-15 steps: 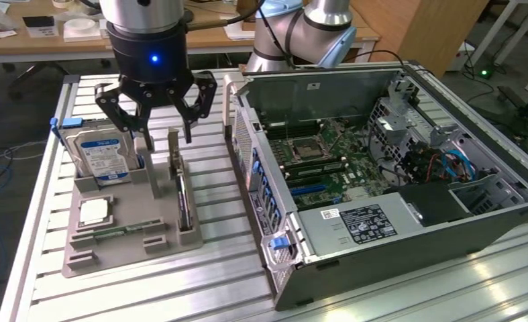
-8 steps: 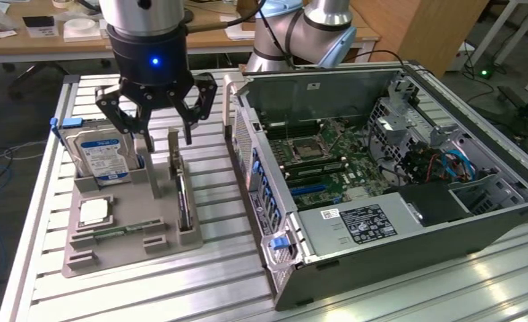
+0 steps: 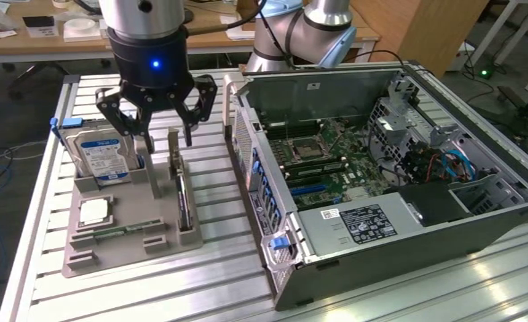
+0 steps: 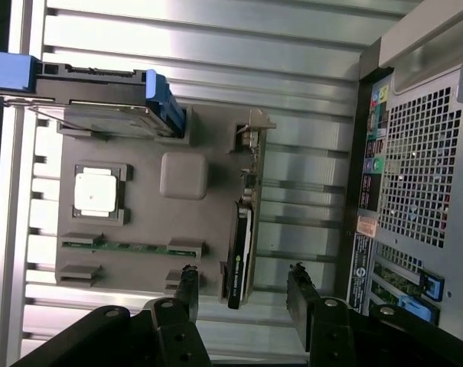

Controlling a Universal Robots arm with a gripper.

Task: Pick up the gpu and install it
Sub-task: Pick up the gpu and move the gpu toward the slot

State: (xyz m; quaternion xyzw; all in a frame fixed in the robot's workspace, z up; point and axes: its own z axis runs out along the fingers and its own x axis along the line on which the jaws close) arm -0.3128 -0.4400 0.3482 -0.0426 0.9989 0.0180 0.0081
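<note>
- We see a slatted aluminium bench [image 3: 156, 295] carrying everything in the scene.
- An open computer case [image 3: 380, 221] lies on its side along the bench edge at the exterior view's right, with its motherboard and cabling exposed.
- The arm's black pincer [image 3: 166, 145] hangs over the grey holder tray [image 3: 129, 251]. Its jaws are spread wide and hold nothing.
- In the wrist view, one fingertip [image 4: 187, 279] stands on each side of the card with a gap showing on both sides, so we cannot see any contact.
- The tray lies flat on the bench near the edge at the exterior view's left, just beside the case.
- A hard drive [image 3: 98, 157] with a blue-and-white label stands upright in the tray's far corner, away from the case.
- The gpu [image 4: 241, 229] stands on its long edge in a slot along the tray's side nearest the case. Its dark face is turned sideways and its silver bracket end sits directly below the pincer.
- A square processor [image 3: 94, 213] sits in its pocket below the hard drive.
- A narrow green memory stick [image 3: 121, 231] lies in a slot beside the processor.
</note>
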